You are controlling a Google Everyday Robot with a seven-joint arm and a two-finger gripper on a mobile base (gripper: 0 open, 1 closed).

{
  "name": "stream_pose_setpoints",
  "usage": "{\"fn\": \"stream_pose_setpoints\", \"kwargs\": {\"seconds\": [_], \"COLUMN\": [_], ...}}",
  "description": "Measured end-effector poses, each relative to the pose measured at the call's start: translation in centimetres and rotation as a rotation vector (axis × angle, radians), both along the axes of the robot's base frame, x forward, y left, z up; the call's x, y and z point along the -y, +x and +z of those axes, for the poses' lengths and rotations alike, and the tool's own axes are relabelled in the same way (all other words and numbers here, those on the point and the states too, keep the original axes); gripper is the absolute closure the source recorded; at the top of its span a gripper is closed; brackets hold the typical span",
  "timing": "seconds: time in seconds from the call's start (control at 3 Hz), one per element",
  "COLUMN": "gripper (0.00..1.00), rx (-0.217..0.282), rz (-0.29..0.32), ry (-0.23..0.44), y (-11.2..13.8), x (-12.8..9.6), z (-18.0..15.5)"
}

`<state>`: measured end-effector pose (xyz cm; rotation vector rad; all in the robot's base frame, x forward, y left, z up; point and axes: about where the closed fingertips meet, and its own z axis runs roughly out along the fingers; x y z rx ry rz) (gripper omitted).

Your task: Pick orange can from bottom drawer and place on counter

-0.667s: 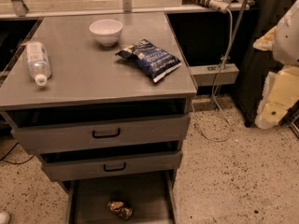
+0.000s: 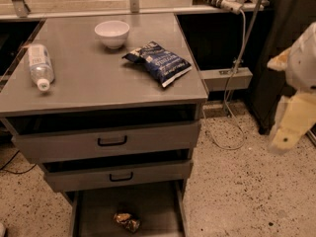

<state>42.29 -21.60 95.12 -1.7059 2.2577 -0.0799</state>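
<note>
**Gripper in motion off the right side, can lying in the open drawer**

The gripper [image 2: 286,132] hung in the air well beyond the right edge of the desk [image 2: 98,78], somewhat higher than the desk top and far from everything it had to touch. It held nothing, and it was wide open. It was already moving, sinking a little.

Nearest to it on the desk was a blue chip bag [image 2: 158,62], lying close to the right edge. A white bowl [image 2: 112,33] stood near the back edge. A clear bottle [image 2: 39,65] lay on its side beside the left edge, its white cap towards the front. The front right corner was bare, so it looked like a good place for the can.

Under the front edge, the upper drawer [image 2: 112,141] and the middle drawer [image 2: 121,177] were each pulled out a little. The bottom drawer [image 2: 158,206] was pulled out much farther, probably so that a reach from above was possible.

The orange can [image 2: 127,221] lay on its side on the floor of the bottom drawer, left of the middle, apart from both side walls. Its long axis ran almost parallel to the front edge of the desk, the right end a little nearer to the camera. Which end was the top could not be seen.
</note>
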Motion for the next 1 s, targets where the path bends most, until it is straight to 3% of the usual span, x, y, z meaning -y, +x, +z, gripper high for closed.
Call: {"fn": "stream_pose_setpoints", "kwargs": {"seconds": [0.33,0.67,1.0], "gripper": [0.00,0.00,0.00], "rx": [-0.002,-0.067,-0.096], "rz": [-0.025,-0.036,-0.035], "ry": [0.048,0.084,0.076], "y": [-2.3,-4.4,-5.2], "x": [-2.0,-4.1,-4.0], "z": [-4.3,-10.4,-12.0]}}
